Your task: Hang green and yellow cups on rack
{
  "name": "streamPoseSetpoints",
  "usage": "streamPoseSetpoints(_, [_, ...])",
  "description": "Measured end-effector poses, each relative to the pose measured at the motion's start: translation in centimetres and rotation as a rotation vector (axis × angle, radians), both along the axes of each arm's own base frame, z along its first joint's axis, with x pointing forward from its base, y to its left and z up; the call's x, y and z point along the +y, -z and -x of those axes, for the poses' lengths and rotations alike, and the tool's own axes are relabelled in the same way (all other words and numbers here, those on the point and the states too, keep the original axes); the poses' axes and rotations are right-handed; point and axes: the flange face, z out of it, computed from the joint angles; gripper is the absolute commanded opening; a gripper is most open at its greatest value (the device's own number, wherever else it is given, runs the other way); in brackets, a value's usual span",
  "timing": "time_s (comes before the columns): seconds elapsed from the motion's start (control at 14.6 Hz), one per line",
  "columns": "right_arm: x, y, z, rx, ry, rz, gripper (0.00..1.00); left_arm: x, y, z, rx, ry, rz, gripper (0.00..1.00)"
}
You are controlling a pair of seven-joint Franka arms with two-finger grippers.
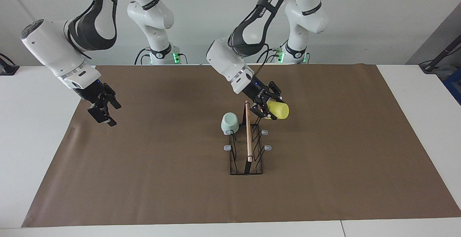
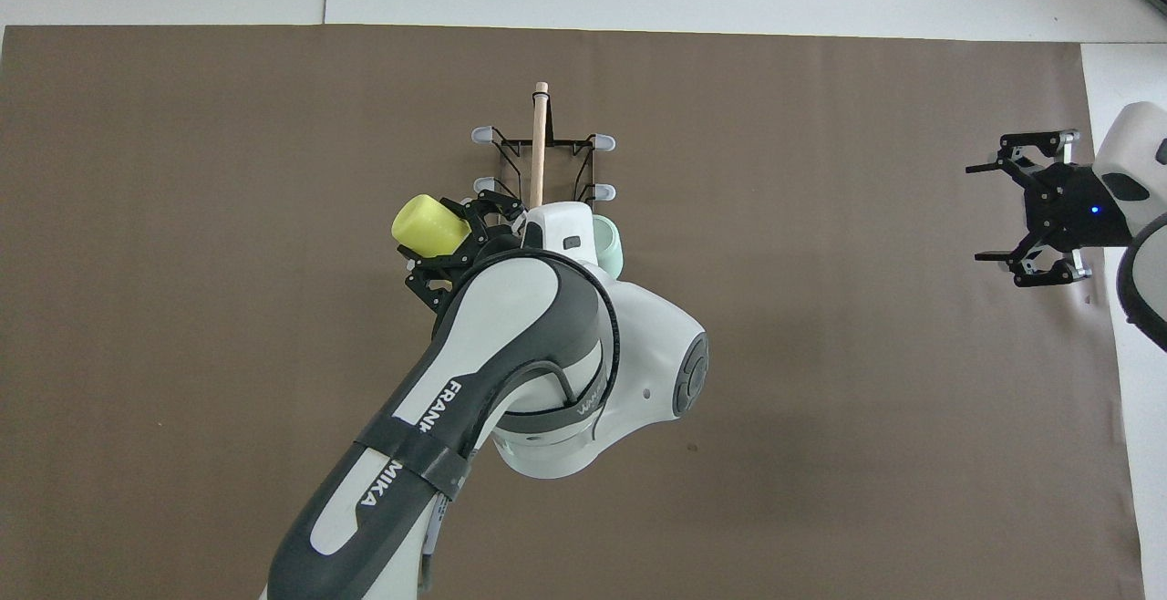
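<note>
Green cup half hidden under left arm.

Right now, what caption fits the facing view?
Left end effector brings yellow cup to rack; green cup already hung.

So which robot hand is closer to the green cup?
The left one. The left gripper holds the yellow cup right beside the rack, where the green cup hangs. The right gripper moves in the air over the mat's edge at the right arm's end.

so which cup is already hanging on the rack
The green cup, upturned on a prong of the rack; the yellow cup is in the left tool.
</note>
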Motion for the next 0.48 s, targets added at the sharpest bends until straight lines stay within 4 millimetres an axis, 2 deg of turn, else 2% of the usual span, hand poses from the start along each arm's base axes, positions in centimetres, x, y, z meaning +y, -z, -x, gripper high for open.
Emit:
streamPoseSetpoints(0.21, [0.9, -2.9, 0.1, 0.072, 0.073, 0.084, 1.0, -0.8, 0.4, 0.0, -0.006, 0.005, 0.0, 0.0])
streamPoseSetpoints(0.34, [2.2, -5.2, 0.2, 0.11, 0.157, 0.137, 1.0, -1.2, 0.6, 0.2, -0.006, 0.01, -0.003, 0.0])
streamPoseSetpoints(0.48, [3.6, -6.7, 0.4, 0.153, 0.262, 0.167, 1.0, -1.4, 0.7, 0.3, -0.006, 0.013, -0.003, 0.0])
